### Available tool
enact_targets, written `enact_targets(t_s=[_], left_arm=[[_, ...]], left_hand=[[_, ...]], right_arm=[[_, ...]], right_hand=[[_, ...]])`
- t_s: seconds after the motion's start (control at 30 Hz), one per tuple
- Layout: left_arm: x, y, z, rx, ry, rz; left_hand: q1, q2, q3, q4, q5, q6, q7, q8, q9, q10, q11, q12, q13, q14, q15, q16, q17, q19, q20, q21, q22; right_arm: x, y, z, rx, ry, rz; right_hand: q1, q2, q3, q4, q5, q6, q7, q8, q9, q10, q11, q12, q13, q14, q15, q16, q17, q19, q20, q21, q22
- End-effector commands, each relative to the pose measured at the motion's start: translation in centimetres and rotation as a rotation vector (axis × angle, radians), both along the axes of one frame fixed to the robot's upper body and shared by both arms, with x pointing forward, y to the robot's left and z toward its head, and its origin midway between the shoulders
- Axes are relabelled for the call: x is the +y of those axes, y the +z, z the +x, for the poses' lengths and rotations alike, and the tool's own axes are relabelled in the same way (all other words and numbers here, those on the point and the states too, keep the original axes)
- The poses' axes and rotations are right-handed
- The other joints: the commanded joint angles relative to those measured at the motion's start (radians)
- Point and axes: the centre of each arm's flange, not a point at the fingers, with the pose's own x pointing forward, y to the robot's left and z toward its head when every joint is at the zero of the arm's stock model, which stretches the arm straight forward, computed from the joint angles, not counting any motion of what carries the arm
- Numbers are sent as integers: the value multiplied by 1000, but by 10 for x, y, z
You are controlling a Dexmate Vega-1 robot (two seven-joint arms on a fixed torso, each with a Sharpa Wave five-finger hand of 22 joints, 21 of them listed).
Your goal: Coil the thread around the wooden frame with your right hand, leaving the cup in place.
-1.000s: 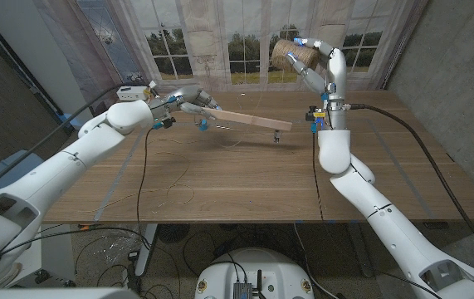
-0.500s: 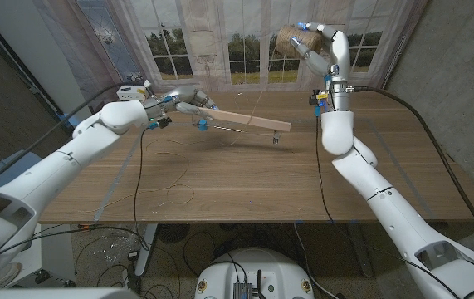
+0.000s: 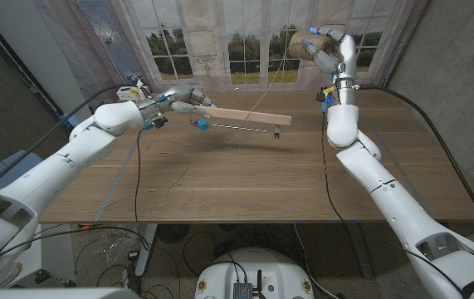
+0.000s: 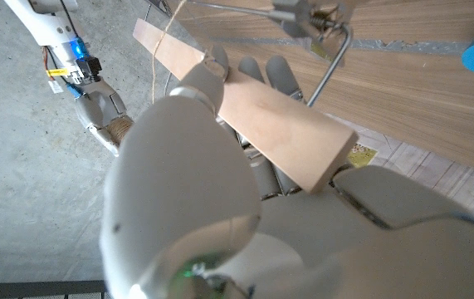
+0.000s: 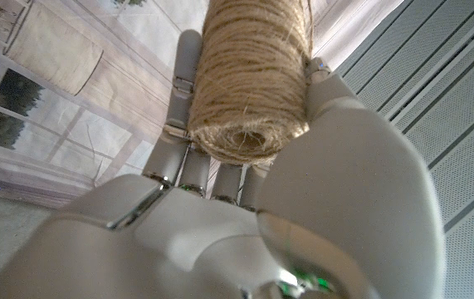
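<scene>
One wooden frame (image 3: pixel 241 117), lengthwise left-right.

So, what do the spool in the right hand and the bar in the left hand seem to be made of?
The spool looks like jute or similar twine: tan, coarse, hairy strands wound in rows. The bar looks like pale unfinished wood, matte with faint grain; the rod under it seems to be metal, thin, grey and shiny.

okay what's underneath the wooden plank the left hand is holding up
A metal rod hangs beneath the plank, above bare table. The left hand covers the plank's gripped end.
</scene>
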Motion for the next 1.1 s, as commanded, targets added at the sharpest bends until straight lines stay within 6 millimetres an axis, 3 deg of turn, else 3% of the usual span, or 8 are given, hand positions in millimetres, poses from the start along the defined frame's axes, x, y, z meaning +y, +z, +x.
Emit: enact_targets(t_s=[0.03, 0.4, 1.1], left_arm=[[5, 1, 2, 26, -112, -78], [5, 7, -1, 22, -145, -95], [6, 13, -9, -11, -119, -142]], left_hand=[[84, 88, 31, 19, 6, 28, 22, 6, 2, 11, 3, -6, 6, 78, -120, 0, 1, -5, -74, 7, 2], [82, 87, 33, 20, 6, 29, 21, 4, 4, 13, 2, -10, 10, 79, -120, -2, 4, -9, -74, 12, 2], [79, 85, 38, 20, 6, 31, 20, 0, 7, 15, 3, -20, 16, 83, -121, -6, 7, -14, -76, 20, 2]], right_arm=[[-25, -19, 23, 134, -67, 75], [-36, -53, 42, 240, -91, 122], [-34, -146, 72, 414, -35, 210]], right_hand=[[263, 255, 5, 5, 3, 9, 1, -3, 4, 4, 2, -4, 7, 249, -374, -6, 3, -61, -149, 13, 1], [264, 255, 5, 5, 3, 11, 1, -6, 5, 6, 3, -6, 8, 251, -374, -10, 5, -66, -149, 22, -3], [266, 255, 6, 6, 2, 14, 3, -12, 6, 10, 9, -9, 10, 253, -374, -15, 7, -74, -148, 39, -9]])
